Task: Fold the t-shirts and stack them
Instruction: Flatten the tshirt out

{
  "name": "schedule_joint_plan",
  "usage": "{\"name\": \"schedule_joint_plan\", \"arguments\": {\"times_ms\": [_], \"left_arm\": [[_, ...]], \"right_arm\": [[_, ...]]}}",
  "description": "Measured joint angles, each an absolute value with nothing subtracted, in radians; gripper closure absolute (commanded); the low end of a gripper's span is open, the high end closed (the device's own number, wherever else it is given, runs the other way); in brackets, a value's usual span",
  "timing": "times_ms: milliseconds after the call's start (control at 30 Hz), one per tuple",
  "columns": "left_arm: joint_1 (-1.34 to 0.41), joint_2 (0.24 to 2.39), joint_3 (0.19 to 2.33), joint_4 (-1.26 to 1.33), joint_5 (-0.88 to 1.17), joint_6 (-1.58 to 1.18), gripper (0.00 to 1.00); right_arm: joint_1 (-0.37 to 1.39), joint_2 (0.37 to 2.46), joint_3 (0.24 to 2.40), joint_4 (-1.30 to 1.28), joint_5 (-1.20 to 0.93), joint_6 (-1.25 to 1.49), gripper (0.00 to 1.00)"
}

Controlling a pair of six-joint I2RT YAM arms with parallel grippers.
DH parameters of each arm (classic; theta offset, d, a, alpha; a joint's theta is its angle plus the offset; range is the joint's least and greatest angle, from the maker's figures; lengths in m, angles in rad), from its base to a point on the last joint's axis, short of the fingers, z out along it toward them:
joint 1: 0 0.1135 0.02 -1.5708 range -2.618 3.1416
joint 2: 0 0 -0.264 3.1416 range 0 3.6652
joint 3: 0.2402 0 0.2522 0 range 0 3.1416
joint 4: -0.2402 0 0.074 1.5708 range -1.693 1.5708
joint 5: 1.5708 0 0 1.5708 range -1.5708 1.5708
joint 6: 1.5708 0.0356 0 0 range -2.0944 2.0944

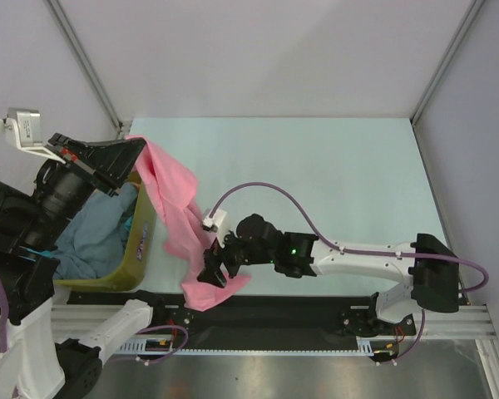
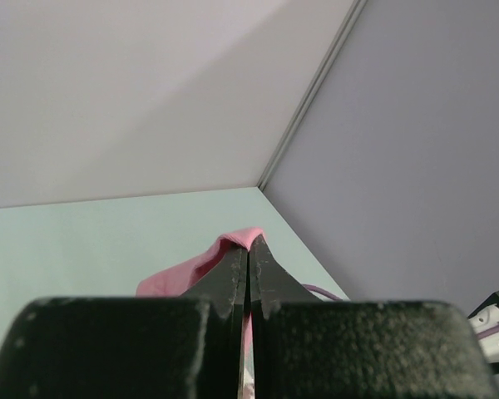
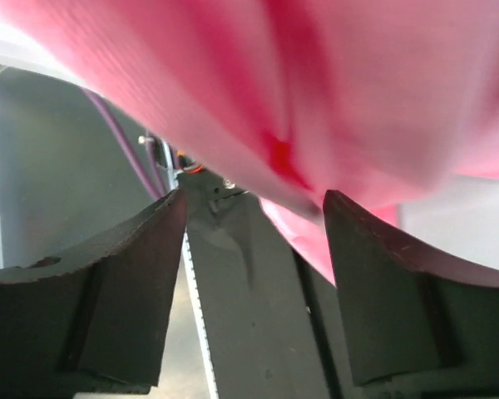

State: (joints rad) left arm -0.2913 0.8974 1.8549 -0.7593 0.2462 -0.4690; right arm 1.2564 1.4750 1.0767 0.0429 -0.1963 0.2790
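pinching the pink t-shirt (image 1: 176,208), the left hand (image 2: 249,253) hangs over the olive bin (image 1: 141,243) of grey-blue shirts (image 1: 91,237); right hand (image 1: 220,268) spread.

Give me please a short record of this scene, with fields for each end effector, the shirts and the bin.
left end effector: shut on the pink t-shirt, holding it raised near the bin
right end effector: open, at the shirt's low end, not clamping it
pink t-shirt: unfolded, hangs down to the table near its front edge
bin: olive, holds a grey-blue shirt
folded stack: none visible
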Motion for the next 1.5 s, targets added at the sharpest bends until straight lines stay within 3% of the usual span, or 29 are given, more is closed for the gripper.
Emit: {"name": "schedule_joint_plan", "arguments": {"times_ms": [67, 100, 167, 200, 367, 567, 800, 1000, 1133, 1300, 1500], "left_arm": [[-0.291, 0.897, 1.855, -0.760, 0.246, -0.469, 1.00], [-0.291, 0.897, 1.855, -0.761, 0.246, -0.469, 1.00], [-0.291, 0.897, 1.855, -0.765, 0.243, -0.468, 1.00], [-0.291, 0.897, 1.855, -0.770, 0.238, -0.466, 1.00], [-0.291, 0.897, 1.880, -0.807, 0.200, -0.450, 1.00], [-0.291, 0.867, 1.907, -0.825, 0.152, -0.438, 1.00], [-0.291, 0.867, 1.939, -0.828, 0.160, -0.375, 1.00], [-0.291, 0.921, 2.067, -0.831, 0.189, -0.323, 0.99], [-0.291, 0.905, 2.014, -0.759, 0.199, -0.329, 1.00], [-0.291, 0.881, 1.751, -0.590, 0.196, -0.369, 1.00], [-0.291, 1.013, 1.799, -0.570, 0.186, -0.366, 1.00]], "right_arm": [[1.272, 1.505, 1.092, 0.047, -0.200, 0.276, 0.43], [1.275, 1.520, 1.101, 0.050, -0.200, 0.276, 0.69], [1.272, 1.560, 1.134, 0.039, -0.198, 0.270, 0.98], [1.270, 1.572, 1.150, 0.027, -0.190, 0.270, 1.00], [1.280, 1.514, 1.173, -0.123, -0.038, 0.276, 1.00], [1.388, 1.202, 1.304, -0.498, 0.326, 0.311, 1.00], [1.406, 0.915, 1.487, -0.755, 0.547, 0.405, 1.00], [1.408, 0.860, 1.568, -0.842, 0.636, 0.429, 1.00], [1.410, 0.871, 1.589, -0.833, 0.757, 0.416, 1.00], [1.240, 0.929, 1.592, -0.836, 0.851, 0.388, 1.00], [1.027, 0.948, 1.596, -0.867, 0.722, 0.354, 1.00]]}}
